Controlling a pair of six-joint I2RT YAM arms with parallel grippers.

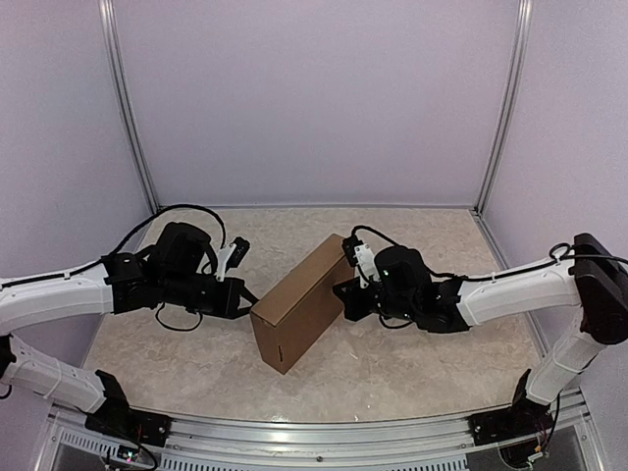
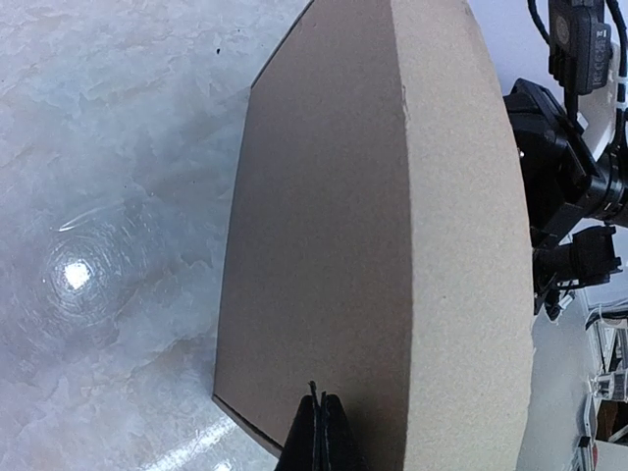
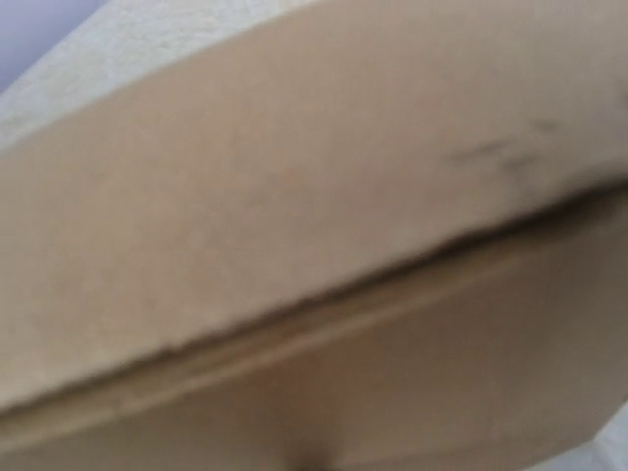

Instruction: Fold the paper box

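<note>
Now, paper box (image 1: pixel 297 306): folded shut, plain brown, stands on a long narrow side at the middle of the table (image 1: pixel 422 368); runs on a slant, one end toward the near edge, the other toward the far edge and slightly right.
box faces: narrow strip on top, one broad face turned left, the other turned right.
left gripper (image 1: pixel 247 297): pinched flat together, nothing between; tip right up against the left broad face, close to the box's near end.
left wrist view: shows closed black fingertips (image 2: pixel 330 444) at the bottom, cardboard looming just ahead, pale marbled table off to the side with a lamp glare on it.
right gripper (image 1: pixel 345 297): closed as well; sits against the right broad face, nearer the box's far end.
right wrist view: fills with blurred cardboard, one edge lapping over another panel; own fingers out of sight there.
left arm (image 1: pixel 59 294), right arm (image 1: pixel 515 285): reach in from the table's left and right edges, box between the two.
</note>
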